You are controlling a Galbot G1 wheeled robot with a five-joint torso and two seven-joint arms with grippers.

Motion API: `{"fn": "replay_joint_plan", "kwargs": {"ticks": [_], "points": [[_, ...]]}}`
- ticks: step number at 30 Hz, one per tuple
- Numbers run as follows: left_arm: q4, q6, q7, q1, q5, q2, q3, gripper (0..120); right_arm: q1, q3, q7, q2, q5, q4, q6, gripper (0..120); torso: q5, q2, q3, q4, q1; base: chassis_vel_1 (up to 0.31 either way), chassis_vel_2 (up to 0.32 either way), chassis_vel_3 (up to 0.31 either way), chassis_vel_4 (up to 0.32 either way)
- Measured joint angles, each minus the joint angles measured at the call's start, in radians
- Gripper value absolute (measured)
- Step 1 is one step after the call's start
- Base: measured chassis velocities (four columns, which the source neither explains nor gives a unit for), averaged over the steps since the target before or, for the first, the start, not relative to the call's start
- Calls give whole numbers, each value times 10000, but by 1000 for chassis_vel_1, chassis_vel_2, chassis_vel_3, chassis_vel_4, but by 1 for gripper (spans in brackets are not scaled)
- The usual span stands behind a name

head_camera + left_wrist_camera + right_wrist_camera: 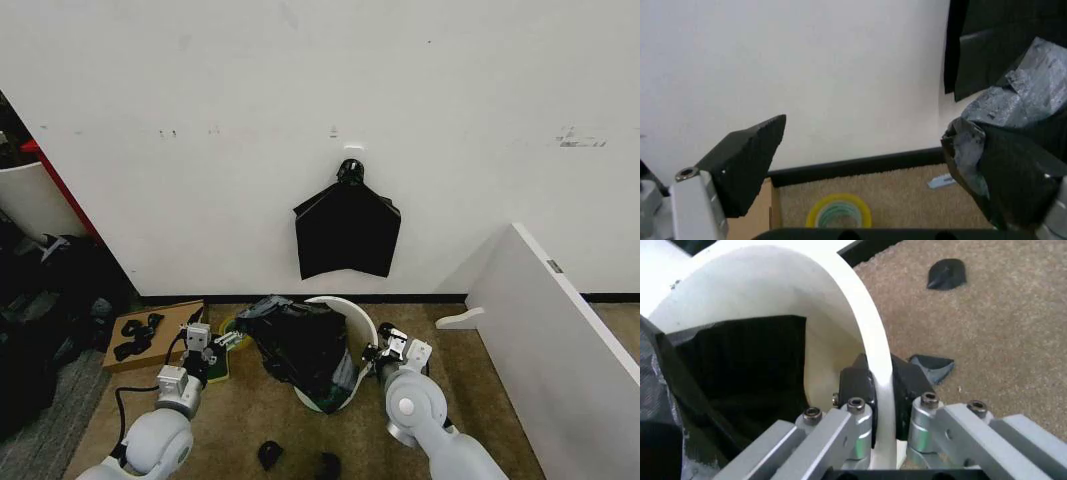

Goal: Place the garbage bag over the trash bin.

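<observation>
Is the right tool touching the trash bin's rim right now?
Touching. In the right wrist view the right tool is clamped on the trash bin wall, one pad inside and one outside, with no gap showing.

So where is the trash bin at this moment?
The trash bin sits upright on the carpet at the centre of the head view, below the bag hanging on the wall; the right gripper clamps its rim, and the garbage bag drapes its left side.
</observation>
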Motion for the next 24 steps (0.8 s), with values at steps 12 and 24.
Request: {"fn": "replay_joint_plan", "kwargs": {"ticks": [12,24], "points": [[44,-28,29,77,71,-305,-110,100,-445,-76,-1088,-748,-1494,559,-171,49,3,-2,1,-1,0,0,0,0,0],[-231,-36,31,372,268,-443,-237,100,-2062,1698,-4900,-2599,-3422,1889,751,90,7,-2,0,-4,0,0,0,0,0]]}}
